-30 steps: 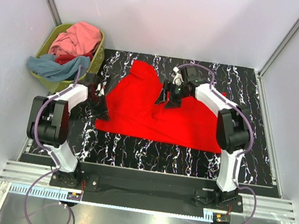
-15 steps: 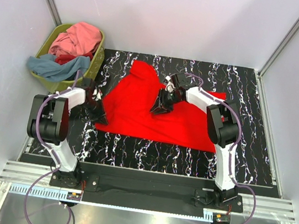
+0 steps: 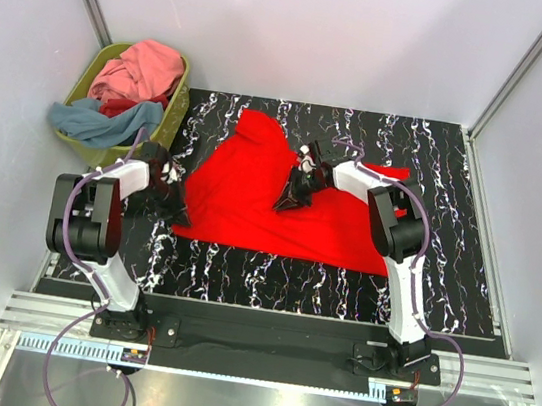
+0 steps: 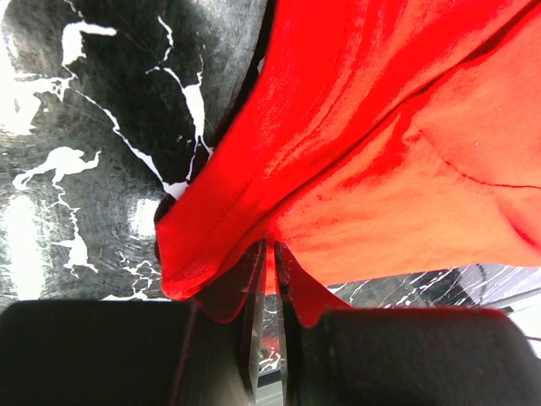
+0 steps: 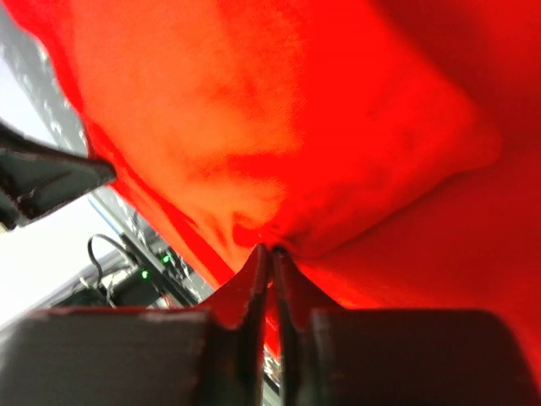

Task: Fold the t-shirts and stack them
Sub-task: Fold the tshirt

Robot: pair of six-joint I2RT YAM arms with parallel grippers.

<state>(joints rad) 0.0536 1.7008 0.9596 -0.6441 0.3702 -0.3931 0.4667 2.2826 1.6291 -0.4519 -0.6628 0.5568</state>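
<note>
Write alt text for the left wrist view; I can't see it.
The left gripper is shut on a pinched edge of the bright red t-shirt, which fills the upper right. Black, white-veined table shows at left.

The left arm (image 3: 86,228) is raised from its base at the near left, folded sharply at the elbow, and its white forearm is turned toward the right and kept low. The left end effector (image 3: 168,184) is seen with its jaws held almost together, and a fold at the edge of the red t-shirt (image 3: 241,199) is pinched between them. The right arm (image 3: 408,293) is stretched further forward, bent at the elbow, with its forearm directed leftward and down. The right end effector (image 3: 290,198) is likewise narrowed to a thin slit, and a gathered pucker of the same cloth is nipped at its tips.
</note>
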